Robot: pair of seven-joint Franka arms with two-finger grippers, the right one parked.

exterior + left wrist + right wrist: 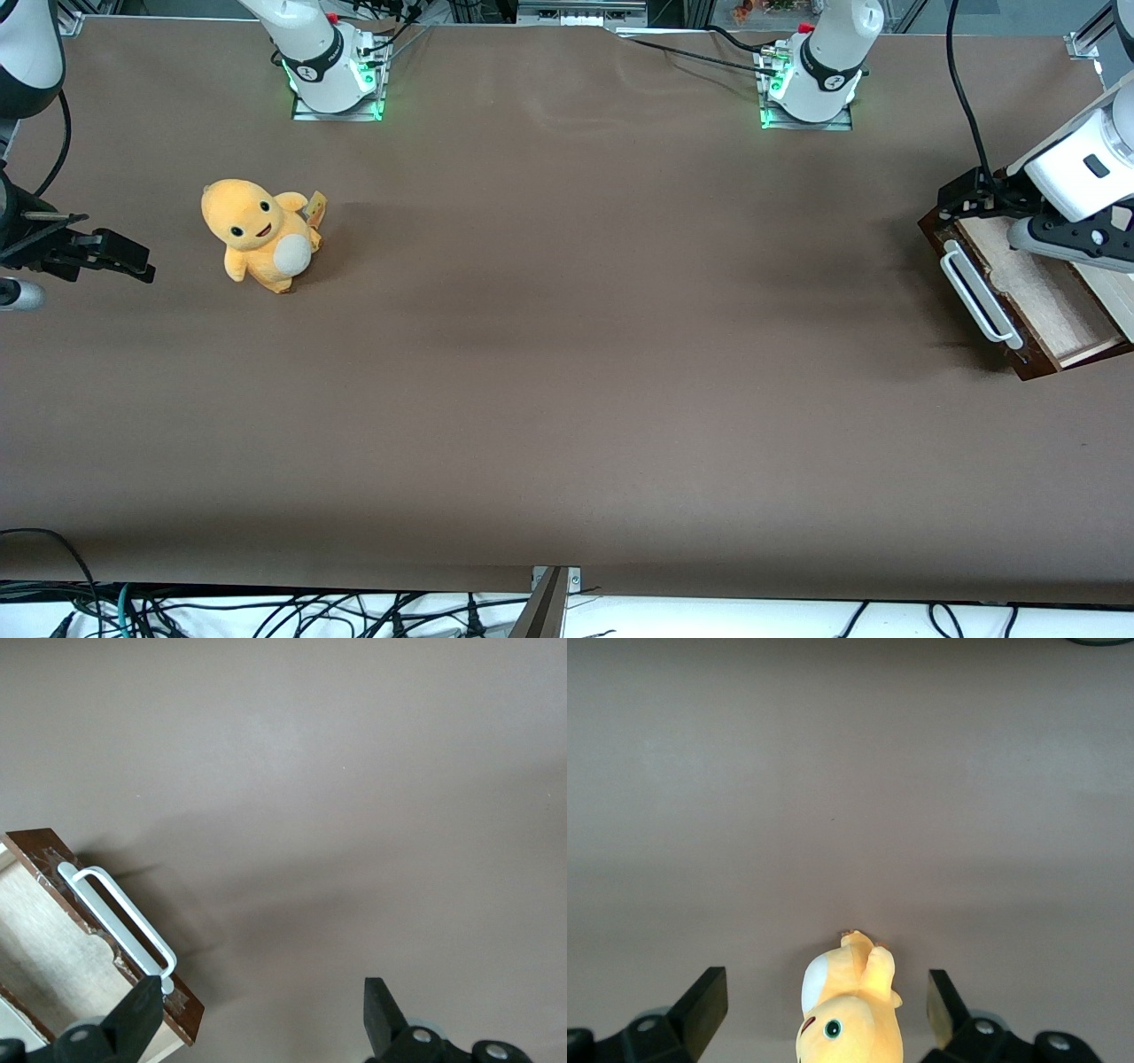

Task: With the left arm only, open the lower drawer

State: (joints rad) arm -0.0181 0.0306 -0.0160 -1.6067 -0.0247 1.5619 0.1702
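The shallow dark brown wooden lower drawer point(1032, 306) sits at the working arm's end of the brown desk point(567, 372). It is pulled out, so its pale, light-wood inside shows. A long white bar handle point(977, 296) runs along its dark front.

The big white left arm point(1085, 164) with its black cable reaches over the drawer. Its black gripper point(261, 1010) hangs above the desk, just in front of the drawer. The gripper is spread wide and grasps nothing. One black fingertip point(142, 1010) is right by the end of the white handle, over the corner of the drawer front. The other fingertip point(379, 1005) is over bare desk, well apart from the drawer.

A soft yellow plush toy point(260, 234) with a white belly sits on the desk toward the parked arm's end, well apart from the drawer.
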